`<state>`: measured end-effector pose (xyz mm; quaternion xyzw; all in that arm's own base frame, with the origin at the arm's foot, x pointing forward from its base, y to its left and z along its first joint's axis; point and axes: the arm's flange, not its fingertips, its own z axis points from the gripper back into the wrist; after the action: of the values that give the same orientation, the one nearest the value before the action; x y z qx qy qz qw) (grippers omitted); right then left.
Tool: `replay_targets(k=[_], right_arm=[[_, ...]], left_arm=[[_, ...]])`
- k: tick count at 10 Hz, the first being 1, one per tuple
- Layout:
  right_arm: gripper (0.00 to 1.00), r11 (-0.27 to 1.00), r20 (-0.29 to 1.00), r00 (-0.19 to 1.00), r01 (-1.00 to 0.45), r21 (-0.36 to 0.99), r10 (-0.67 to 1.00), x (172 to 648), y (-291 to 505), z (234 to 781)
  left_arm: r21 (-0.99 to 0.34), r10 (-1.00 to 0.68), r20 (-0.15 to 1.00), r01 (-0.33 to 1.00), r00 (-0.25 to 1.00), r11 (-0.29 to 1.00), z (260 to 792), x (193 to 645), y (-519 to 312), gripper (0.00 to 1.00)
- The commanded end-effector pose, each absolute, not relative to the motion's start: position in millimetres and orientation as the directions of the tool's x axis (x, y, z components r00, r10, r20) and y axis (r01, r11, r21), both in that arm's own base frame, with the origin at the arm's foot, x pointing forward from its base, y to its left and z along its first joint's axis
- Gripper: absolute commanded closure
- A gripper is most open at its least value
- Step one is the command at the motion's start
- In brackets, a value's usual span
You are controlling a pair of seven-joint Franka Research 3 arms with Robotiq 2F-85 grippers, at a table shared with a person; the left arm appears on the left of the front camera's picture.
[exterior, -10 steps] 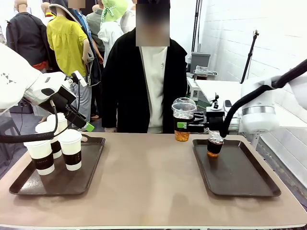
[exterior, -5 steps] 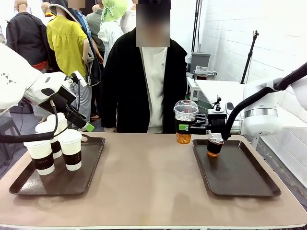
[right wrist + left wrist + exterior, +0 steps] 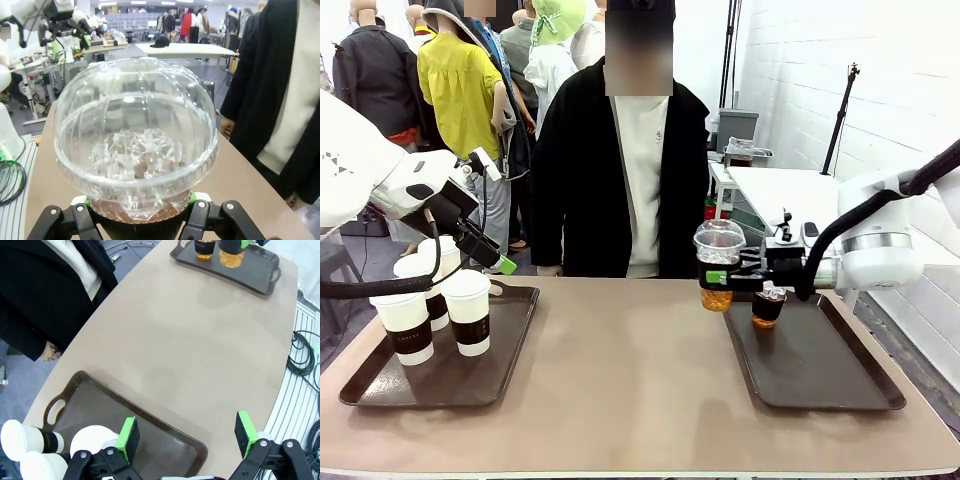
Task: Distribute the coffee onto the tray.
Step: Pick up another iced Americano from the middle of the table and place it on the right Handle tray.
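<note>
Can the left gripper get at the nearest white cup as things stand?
Probably yes: the left gripper is open, holds nothing, and hovers above the left tray, off to the side of the white cups.

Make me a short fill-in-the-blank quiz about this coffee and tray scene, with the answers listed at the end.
1. The right end effector grips a clear dome-lidded plastic cup of amber drink by its black ____.
2. On the dark brown tray at the robot's right stands ____ cup, a small dark-sleeved cup of amber drink.
3. The white paper cups with black sleeves stand on the dark brown tray at the robot's ____.
4. The left end effector holds ____.

Answers: sleeve; one; left; nothing
</note>
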<state>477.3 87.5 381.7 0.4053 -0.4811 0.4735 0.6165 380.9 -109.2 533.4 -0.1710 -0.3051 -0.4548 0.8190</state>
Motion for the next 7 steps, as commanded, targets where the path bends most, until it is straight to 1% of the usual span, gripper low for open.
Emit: replay_targets(k=[1, 4, 5, 7], right_arm=[[0.34, 0.204, 0.983, 0.057, -0.979, 0.021, 0.172, 461, 59, 384], [0.34, 0.207, 0.984, 0.047, -0.978, 0.011, 0.172, 444, 13, 372], [0.34, 0.206, 0.983, 0.029, -0.978, -0.009, 0.181, 441, -1, 366], [0.34, 0.203, 0.986, 0.029, -0.979, -0.005, 0.164, 440, -22, 353]], left_arm=[[-0.015, -0.634, 0.666, 0.857, 0.393, 0.516, 533, 383, -108, 0.0], [-0.015, -0.634, 0.666, 0.857, 0.393, 0.516, 533, 383, -108, 0.0], [-0.015, -0.634, 0.666, 0.857, 0.393, 0.516, 533, 383, -108, 0.0], [-0.015, -0.634, 0.666, 0.857, 0.393, 0.516, 533, 383, -108, 0.0]])
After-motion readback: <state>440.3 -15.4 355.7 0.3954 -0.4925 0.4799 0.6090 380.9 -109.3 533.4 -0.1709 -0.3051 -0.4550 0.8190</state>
